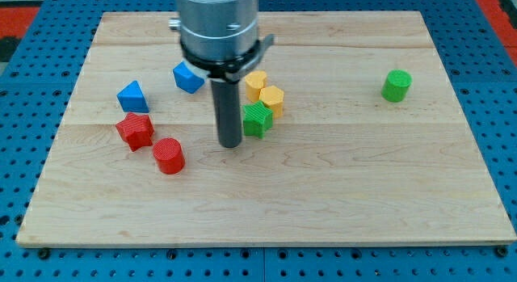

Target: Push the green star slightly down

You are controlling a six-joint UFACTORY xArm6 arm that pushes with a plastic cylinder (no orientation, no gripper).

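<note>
My tip (230,143) rests on the desk (339,193) just to the view's left of the green star (257,119), level with its lower edge, so it must get above the star. There is no claw. Yellow blocks (272,98) touch the star's top

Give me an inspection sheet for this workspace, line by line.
Surface: wooden board lying on a blue pegboard.
Job's things: green star, just to the view's right of my tip, touching a yellow block.
Clutter: second yellow block, blue triangle, blue block, red star, red cylinder, green cylinder far at the view's right.
Hand: none; a rod only.
Cables: nothing seen.
Surroundings: red patch at the view's top right.
</note>
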